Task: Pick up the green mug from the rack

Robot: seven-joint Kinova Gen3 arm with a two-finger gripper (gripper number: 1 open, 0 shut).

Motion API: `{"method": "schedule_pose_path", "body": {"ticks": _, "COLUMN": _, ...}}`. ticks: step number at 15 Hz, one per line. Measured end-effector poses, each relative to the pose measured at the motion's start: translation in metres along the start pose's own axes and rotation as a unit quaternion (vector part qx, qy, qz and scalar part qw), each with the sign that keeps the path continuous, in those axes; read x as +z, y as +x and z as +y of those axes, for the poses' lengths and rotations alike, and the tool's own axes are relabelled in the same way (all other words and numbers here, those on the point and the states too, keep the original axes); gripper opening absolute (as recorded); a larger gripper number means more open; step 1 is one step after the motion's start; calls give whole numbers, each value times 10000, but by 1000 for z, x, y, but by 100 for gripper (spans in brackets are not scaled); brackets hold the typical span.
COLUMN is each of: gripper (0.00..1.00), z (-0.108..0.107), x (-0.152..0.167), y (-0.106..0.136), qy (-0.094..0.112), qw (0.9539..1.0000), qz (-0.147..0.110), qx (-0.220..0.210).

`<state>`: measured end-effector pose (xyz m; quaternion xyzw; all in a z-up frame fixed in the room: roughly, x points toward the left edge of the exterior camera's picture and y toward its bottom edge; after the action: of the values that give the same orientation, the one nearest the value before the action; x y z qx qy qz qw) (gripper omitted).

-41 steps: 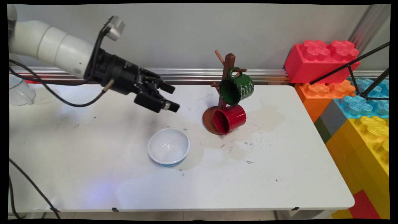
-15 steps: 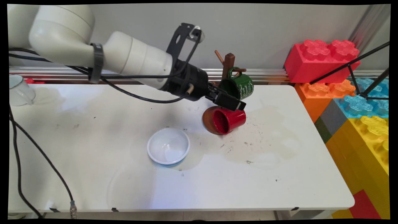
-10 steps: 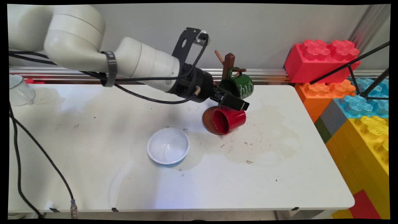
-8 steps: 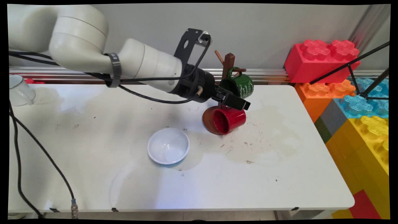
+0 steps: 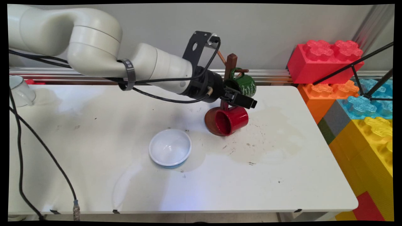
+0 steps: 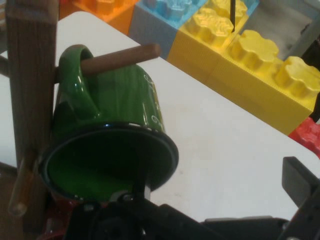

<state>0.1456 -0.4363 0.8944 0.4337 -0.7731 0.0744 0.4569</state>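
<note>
**At the mug tree: hand spread at the green mug's rim**

Right of the surface's middle, the hand [image 5: 243, 101] sits against the green mug [image 5: 244, 84], which hangs by its handle from a peg of the wooden mug tree [image 5: 231, 64]. The mug lies directly ahead of the hand and slightly above it in the main view. Its long axis tilts, with the mouth turned down and toward the hand and the base pointing right, toward the toy bricks.

In the hand view the mug's dark rim [image 6: 150, 142] fills the lower middle. One finger [image 6: 142, 187] rises at the mouth's lower edge, apparently crossing the rim, though I cannot tell whether it touches. The other finger [image 6: 300, 182] stands well off to the right over bare surface. So the hand is spread wide and grips nothing. The peg [image 6: 120, 57] runs through the handle loop, just above the mug's body.

The arm reaches in from the upper left, its forearm nearly level and sloping gently down, with the wrist aimed right, at the tree.

Below the green mug a red mug [image 5: 231, 121] hangs on a lower peg, its mouth facing the near left. A white bowl [image 5: 170, 147] rests well apart, nearer the camera. Large toy bricks [image 5: 358, 103] are stacked past the surface's right end.
</note>
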Motion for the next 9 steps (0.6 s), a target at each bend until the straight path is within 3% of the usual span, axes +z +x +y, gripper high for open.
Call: {"method": "schedule_pose_path", "body": {"ticks": 9, "gripper": 100, "z": -1, "x": 18, "y": 6, "qy": 102, "qw": 9996, "qz": 170, "qx": -198}}
